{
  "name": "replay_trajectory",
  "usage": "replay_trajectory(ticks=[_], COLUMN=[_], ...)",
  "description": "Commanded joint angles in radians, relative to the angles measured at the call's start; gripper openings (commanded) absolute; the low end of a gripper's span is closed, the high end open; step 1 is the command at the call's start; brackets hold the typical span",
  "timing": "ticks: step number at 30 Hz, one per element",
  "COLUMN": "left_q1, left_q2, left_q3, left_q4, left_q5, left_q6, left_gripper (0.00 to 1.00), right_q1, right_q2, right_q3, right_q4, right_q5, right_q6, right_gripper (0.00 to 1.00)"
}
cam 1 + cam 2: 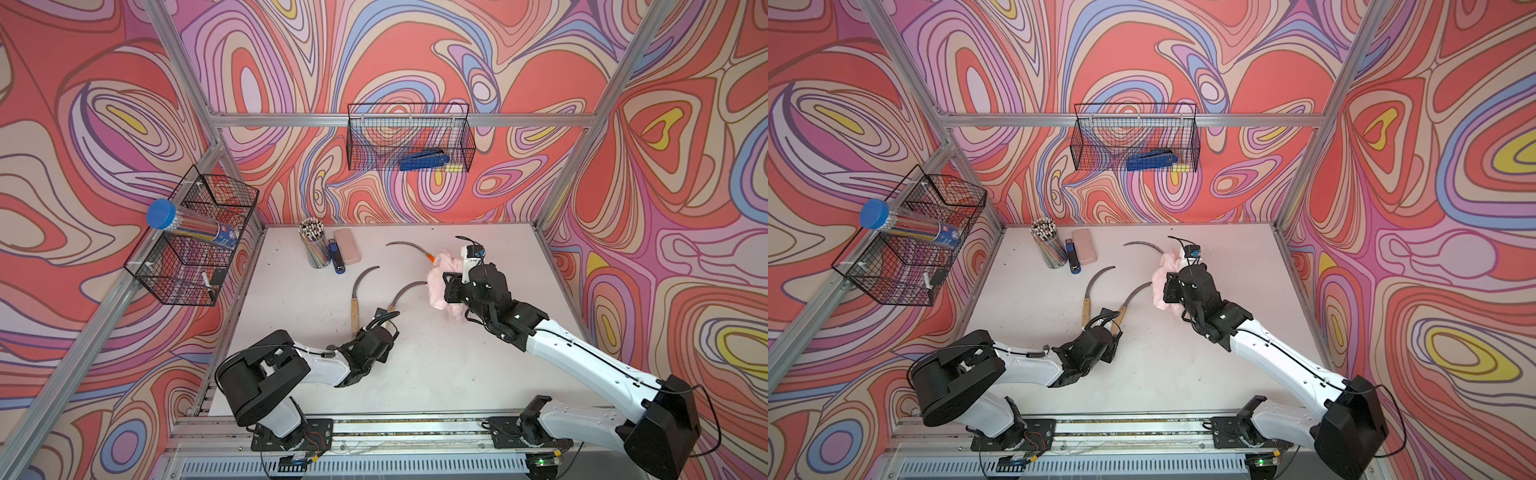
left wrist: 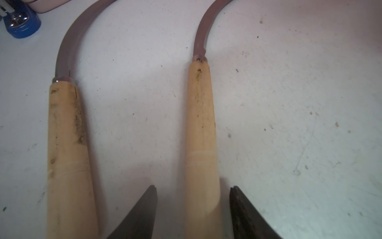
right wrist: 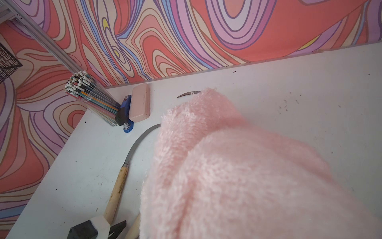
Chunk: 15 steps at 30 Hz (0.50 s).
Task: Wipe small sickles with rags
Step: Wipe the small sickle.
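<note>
With the rag (image 3: 227, 165) pinched by the right pincer (image 1: 448, 287) and the left pincer (image 2: 193, 207) spread astride one sickle (image 2: 200, 124), wiping is judged unfinished.

Right pincer (image 1: 446, 286) clamping pink rag (image 1: 433, 291) well above the table.

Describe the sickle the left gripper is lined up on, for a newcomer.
On the table, two wooden-handled sickles lie side by side at the left gripper. Yours is the sickle nearer the pink rag, handle between the open fingers; the other sickle lies outside them.
</note>
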<state>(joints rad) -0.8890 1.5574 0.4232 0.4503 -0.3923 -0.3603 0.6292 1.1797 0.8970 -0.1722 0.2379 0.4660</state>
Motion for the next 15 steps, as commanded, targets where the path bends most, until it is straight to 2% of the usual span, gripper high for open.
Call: replay_trajectory(ticks=[1, 7, 15], left_q1=[0.003, 0.003, 0.003], left_q2=[-0.028, -0.044, 0.033], left_q3=[-0.033, -0.055, -0.023], left_q4=[0.040, 0.051, 0.101], left_q5=[0.007, 0.011, 0.024], left_q6=[-0.018, -0.014, 0.008], left_gripper=[0.63, 0.58, 0.54], right_q1=[0.000, 0.001, 0.000], right_q2=[-0.027, -0.038, -0.041], right_q3=[-0.016, -0.022, -0.025], right_q4=[0.020, 0.024, 0.020], right_q5=[-0.011, -0.021, -0.030], right_q6=[0.010, 0.013, 0.011], right_gripper=[0.00, 0.00, 0.00])
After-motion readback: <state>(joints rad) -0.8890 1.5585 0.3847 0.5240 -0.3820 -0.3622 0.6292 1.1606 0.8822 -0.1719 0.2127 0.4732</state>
